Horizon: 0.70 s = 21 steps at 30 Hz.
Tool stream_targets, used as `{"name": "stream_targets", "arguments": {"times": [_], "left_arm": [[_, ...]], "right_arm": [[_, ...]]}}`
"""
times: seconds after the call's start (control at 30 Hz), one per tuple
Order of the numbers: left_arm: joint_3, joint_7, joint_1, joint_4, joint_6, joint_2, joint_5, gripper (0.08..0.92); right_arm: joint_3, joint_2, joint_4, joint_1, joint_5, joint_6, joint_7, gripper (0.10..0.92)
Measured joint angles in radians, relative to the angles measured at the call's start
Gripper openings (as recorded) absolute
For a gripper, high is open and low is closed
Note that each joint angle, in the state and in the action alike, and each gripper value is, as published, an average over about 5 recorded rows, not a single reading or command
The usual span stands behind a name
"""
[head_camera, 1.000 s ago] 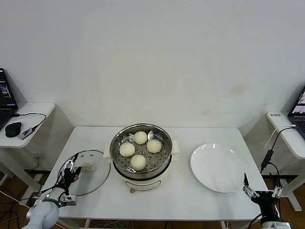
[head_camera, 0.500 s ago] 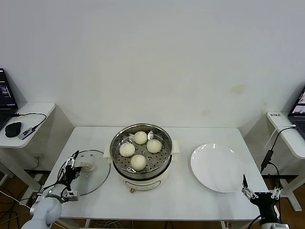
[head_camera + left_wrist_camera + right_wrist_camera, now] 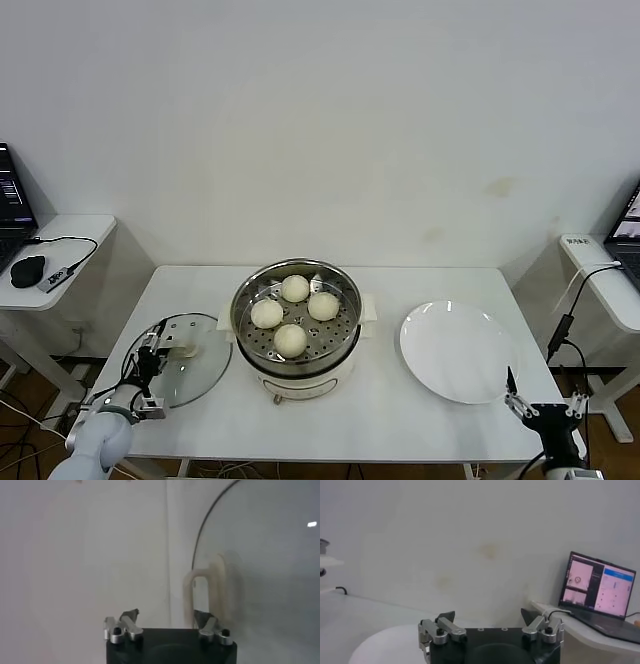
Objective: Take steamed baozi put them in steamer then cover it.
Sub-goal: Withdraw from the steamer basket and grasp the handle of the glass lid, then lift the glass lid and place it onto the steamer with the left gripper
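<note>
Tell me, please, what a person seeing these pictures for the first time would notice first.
The eye goes first to the steamer at the middle of the white table, uncovered, with four steamed baozi on its perforated tray. To its left the glass cover lies flat on the table, with the open left gripper by its handle. To the right sits a white plate; the right gripper is open at the table's near right corner.

Overhead head view, two low wrist close-ups
</note>
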Motion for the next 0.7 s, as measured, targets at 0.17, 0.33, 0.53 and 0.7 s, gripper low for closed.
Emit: {"name": "stream_targets", "arguments": {"times": [0.17, 0.33, 0.53, 0.7], "left_arm": [[-0.001, -0.01, -0.005, 0.018, -0.009, -0.009, 0.003, 0.434], [-0.005, -0.02, -0.008, 0.032, -0.019, -0.017, 0.004, 0.295], [-0.014, -0.036, -0.008, 0.039, -0.031, -0.028, 0.004, 0.156], [-0.026, -0.057, 0.002, 0.033, -0.048, -0.034, 0.001, 0.146]], "right_arm": [[-0.002, -0.003, 0.001, -0.002, -0.001, 0.0, 0.0, 0.823], [-0.003, -0.007, 0.001, -0.003, -0.002, 0.002, -0.001, 0.823], [-0.006, -0.014, 0.0, -0.003, -0.003, 0.002, -0.002, 0.823], [-0.007, -0.021, 0.0, -0.004, -0.001, 0.002, -0.005, 0.823]]}}
